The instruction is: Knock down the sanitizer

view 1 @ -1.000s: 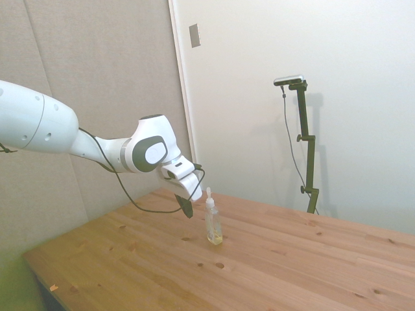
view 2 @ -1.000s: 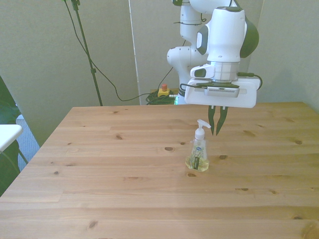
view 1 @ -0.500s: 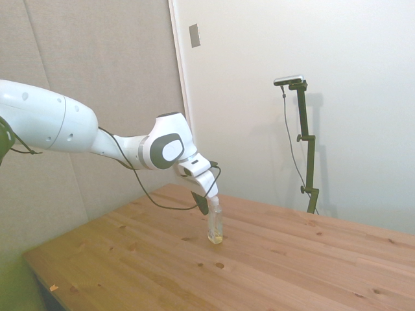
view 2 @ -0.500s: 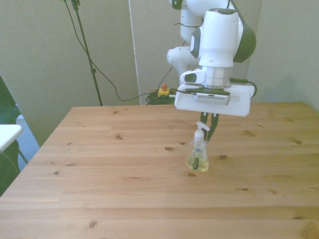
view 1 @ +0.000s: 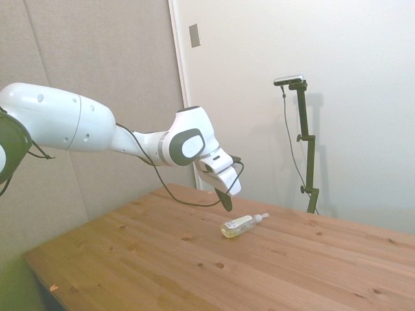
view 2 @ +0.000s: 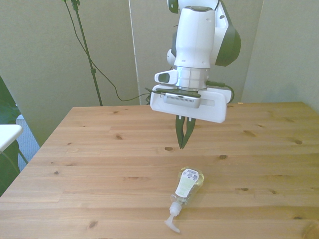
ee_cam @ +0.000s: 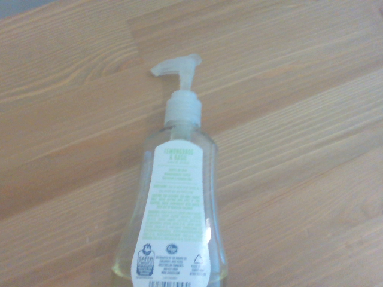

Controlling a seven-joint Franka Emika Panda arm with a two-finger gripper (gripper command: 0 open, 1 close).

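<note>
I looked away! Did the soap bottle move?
Yes. The sanitizer tipped over and now lies flat on the table, nearer its front edge, pump toward the camera.

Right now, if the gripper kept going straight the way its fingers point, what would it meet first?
Probably the sanitizer. The gripper, fingers together, points down at the base end of the fallen sanitizer, which lies nearer the camera in the front view. Depth is unclear, so it could only graze the sanitizer's base.
</note>
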